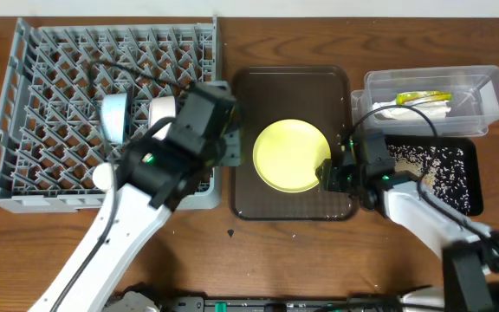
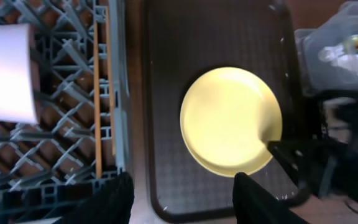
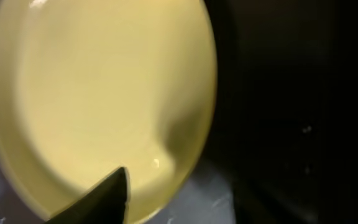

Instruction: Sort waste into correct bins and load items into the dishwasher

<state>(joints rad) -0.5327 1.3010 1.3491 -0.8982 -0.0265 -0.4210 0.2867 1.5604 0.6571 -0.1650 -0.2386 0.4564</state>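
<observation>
Plate (image 1: 291,156) sits on the brown tray (image 1: 258,95) — right hand (image 1: 326,172) at its right rim, one finger (image 3: 98,198) over the edge; can't tell if it's clamped. Left hand (image 2: 182,199) half open, empty, above the rack (image 1: 24,104)–tray border. Chopsticks (image 2: 97,99) lie in the rack.

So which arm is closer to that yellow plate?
Right. The right gripper is at the yellow plate's right rim, one finger over it; the left gripper hangs beyond the plate's left side, by the dish rack.
</observation>
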